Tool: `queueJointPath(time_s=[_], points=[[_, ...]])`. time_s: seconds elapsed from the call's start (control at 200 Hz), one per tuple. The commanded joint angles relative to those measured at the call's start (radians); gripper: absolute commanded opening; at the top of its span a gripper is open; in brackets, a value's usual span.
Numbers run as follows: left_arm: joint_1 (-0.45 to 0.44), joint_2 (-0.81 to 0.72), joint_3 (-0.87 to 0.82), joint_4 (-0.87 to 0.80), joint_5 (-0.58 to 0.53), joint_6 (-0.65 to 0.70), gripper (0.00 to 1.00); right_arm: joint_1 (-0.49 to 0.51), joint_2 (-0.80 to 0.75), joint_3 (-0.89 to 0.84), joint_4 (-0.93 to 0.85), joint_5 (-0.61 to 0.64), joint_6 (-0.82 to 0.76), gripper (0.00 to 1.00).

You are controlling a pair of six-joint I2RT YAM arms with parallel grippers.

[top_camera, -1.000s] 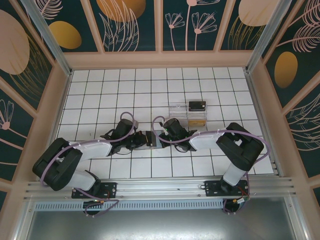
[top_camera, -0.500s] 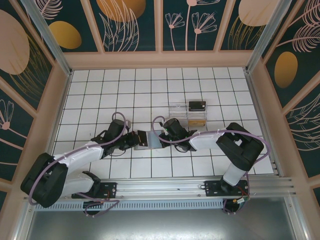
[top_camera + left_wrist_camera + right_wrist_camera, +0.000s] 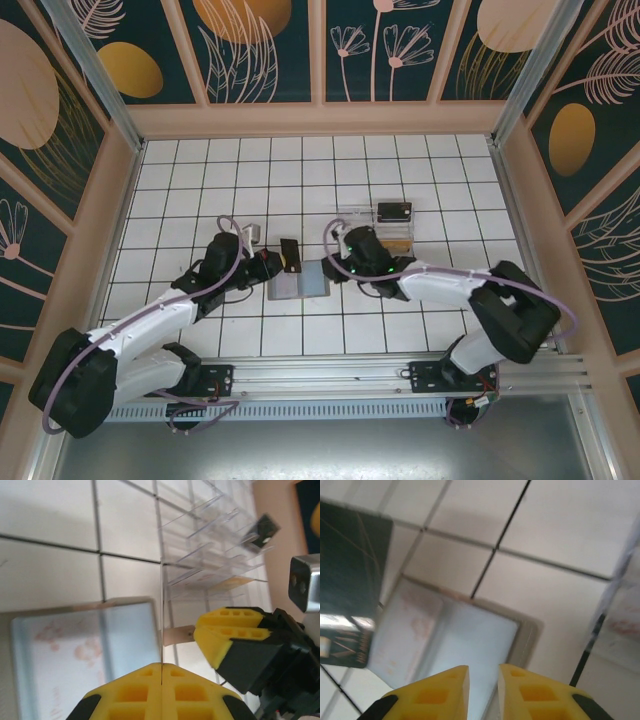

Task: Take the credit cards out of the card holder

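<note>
The left pincer (image 3: 278,262) is closed tight on a dark credit card (image 3: 290,255), gripping it by one end. The card stands on edge, lifted off the table (image 3: 200,180), over the far edge of the card holder (image 3: 298,286). From the left wrist it shows as a thin line rising from between the yellow fingers (image 3: 130,690). From the right wrist its dark face with a light stripe hangs to the left of the holder.

The card holder lies open and flat on the white tiles near the middle of the table, between the two pincers, its pale blue-grey panels facing up. A small tan strap tab (image 3: 176,634) sticks out from its right edge.

The right pincer (image 3: 333,269) is raised above the table by that right edge, its fingers a narrow gap apart with nothing seen between them in the right wrist view. In the left wrist view the strap tab reaches right up to its fingertips. Whether they touch it I cannot tell.

Just beyond the right pincer, on the far side, stands a clear tray (image 3: 362,222). A second dark card (image 3: 394,211) lies at its far right and a tan card (image 3: 396,243) just nearer.
</note>
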Motion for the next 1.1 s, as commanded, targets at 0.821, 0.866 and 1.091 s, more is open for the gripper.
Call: queueJointPath(time_s=[0.821, 0.866, 1.091], points=[[0.008, 0.064, -0.065, 0.424, 0.222, -0.093, 0.00, -0.192, 0.042, -0.083, 0.567, -0.648, 0.361, 0.29], [0.009, 0.065, -0.065, 0.425, 0.223, -0.093, 0.00, -0.192, 0.045, -0.083, 0.571, -0.652, 0.363, 0.28], [0.007, 0.081, -0.073, 0.460, 0.251, -0.106, 0.00, -0.192, 0.052, -0.083, 0.587, -0.663, 0.372, 0.27]])
